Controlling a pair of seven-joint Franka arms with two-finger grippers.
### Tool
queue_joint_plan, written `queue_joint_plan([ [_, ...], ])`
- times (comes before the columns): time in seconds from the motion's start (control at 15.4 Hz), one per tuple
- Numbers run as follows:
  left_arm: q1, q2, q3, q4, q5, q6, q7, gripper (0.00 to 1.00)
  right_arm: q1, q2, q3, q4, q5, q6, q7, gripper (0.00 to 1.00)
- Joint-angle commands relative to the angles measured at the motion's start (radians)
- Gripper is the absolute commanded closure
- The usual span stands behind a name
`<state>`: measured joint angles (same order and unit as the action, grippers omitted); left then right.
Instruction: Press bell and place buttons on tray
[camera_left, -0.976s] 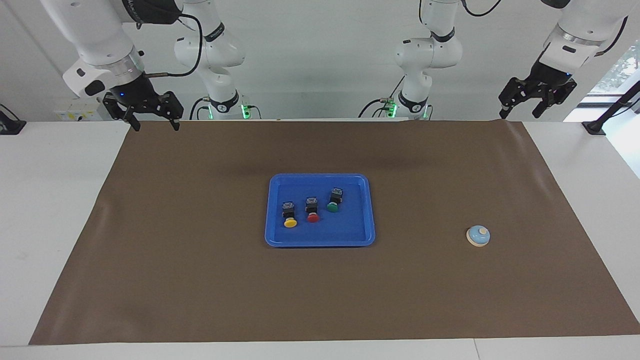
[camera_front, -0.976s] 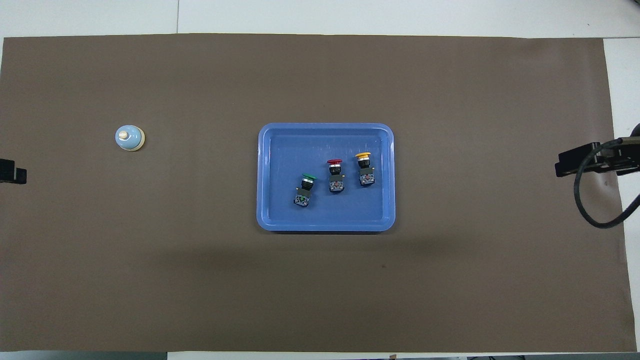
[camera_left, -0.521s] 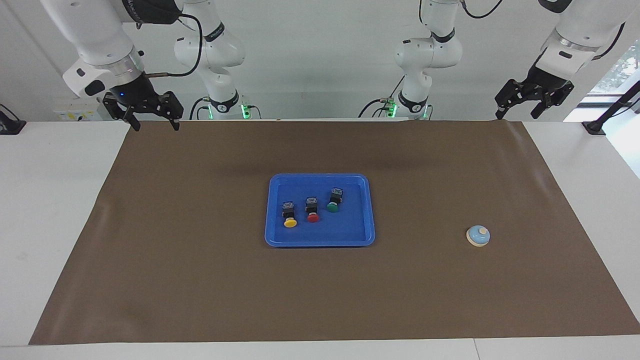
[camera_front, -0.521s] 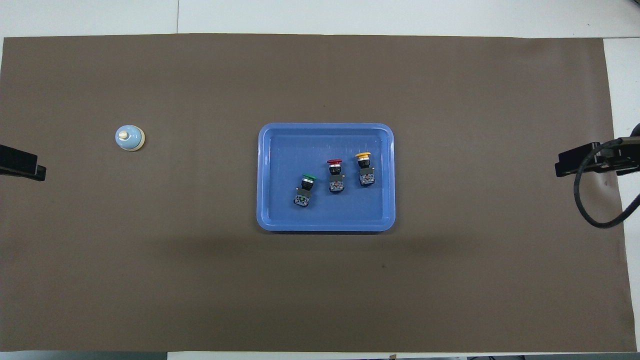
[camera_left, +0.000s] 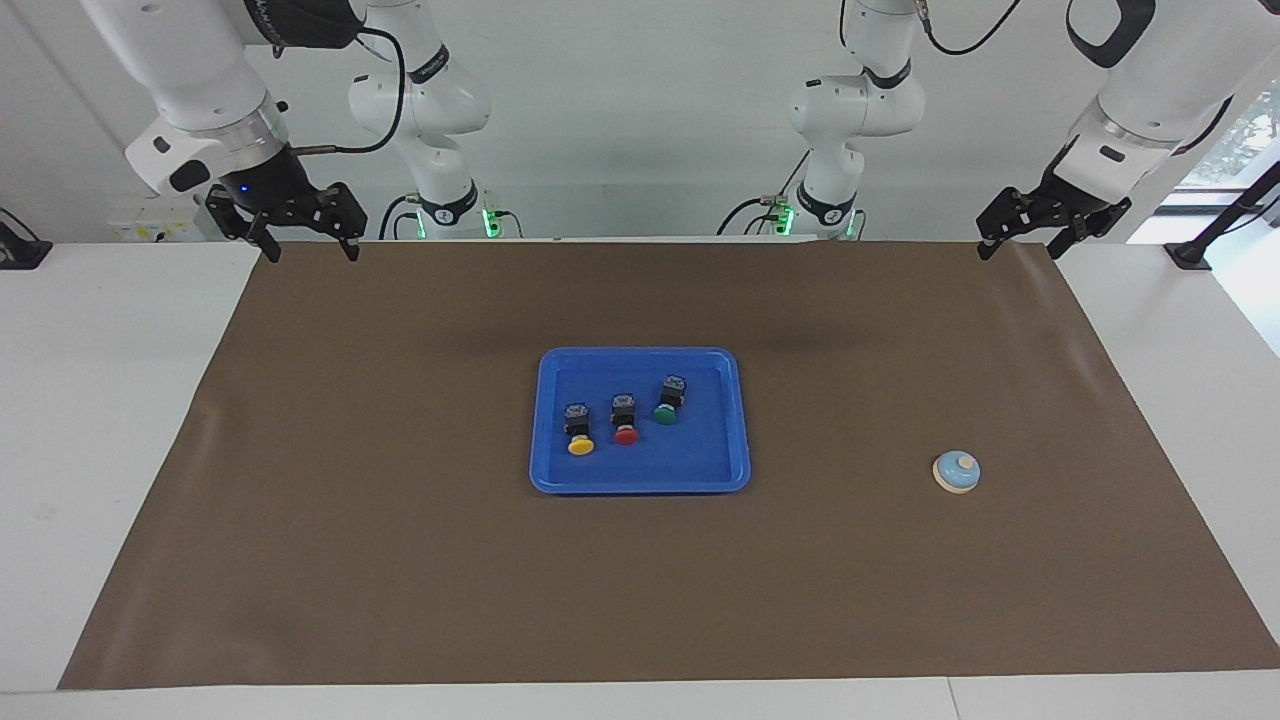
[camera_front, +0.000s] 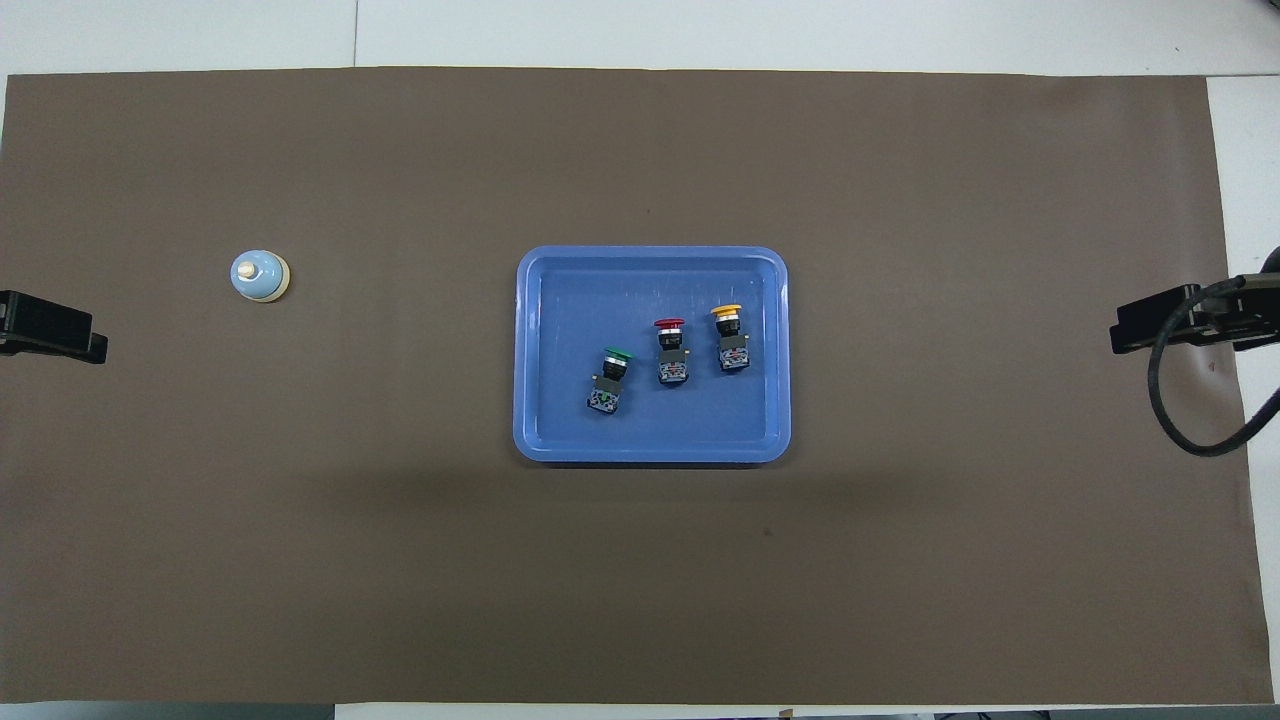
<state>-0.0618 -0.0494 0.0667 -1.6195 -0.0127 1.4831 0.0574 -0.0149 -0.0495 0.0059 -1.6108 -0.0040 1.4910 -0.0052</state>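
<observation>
The blue tray (camera_left: 640, 486) (camera_front: 650, 254) lies in the middle of the brown mat. On it lie the three buttons on their sides: yellow (camera_left: 580, 445) (camera_front: 727, 312), red (camera_left: 626, 435) (camera_front: 669, 324) and green (camera_left: 665, 413) (camera_front: 618, 353). The light blue bell (camera_left: 957, 471) (camera_front: 260, 275) stands toward the left arm's end of the table, a little farther from the robots than the tray. My left gripper (camera_left: 1018, 246) (camera_front: 50, 335) hangs open and empty over the middle of the mat's edge at its own end. My right gripper (camera_left: 310, 250) (camera_front: 1180, 320) waits open over the middle of the mat's edge at its own end.
A brown mat (camera_left: 400, 560) covers most of the white table (camera_left: 100, 400). A black cable (camera_front: 1190, 430) loops off the right gripper. The two arms' bases (camera_left: 445, 205) stand at the robots' edge of the table.
The left gripper has come down and toward the table's middle, reaching farther over the mat. The right arm, tray, buttons and bell have not moved.
</observation>
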Motion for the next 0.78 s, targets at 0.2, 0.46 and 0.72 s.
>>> queue_joint_plan([
  [0.2,-0.019,0.018,0.005,0.007,0.007,-0.01,-0.01,0.0,-0.011,-0.02,0.009,-0.021,-0.008,0.0,-0.019,0.0],
  [0.46,-0.033,0.022,0.004,0.009,0.007,-0.02,-0.01,0.0,-0.011,-0.02,0.009,-0.021,-0.007,0.0,-0.019,0.0],
  [0.72,-0.035,0.022,0.004,0.009,0.007,-0.017,-0.007,0.0,-0.011,-0.02,0.009,-0.021,-0.007,0.0,-0.019,0.0],
])
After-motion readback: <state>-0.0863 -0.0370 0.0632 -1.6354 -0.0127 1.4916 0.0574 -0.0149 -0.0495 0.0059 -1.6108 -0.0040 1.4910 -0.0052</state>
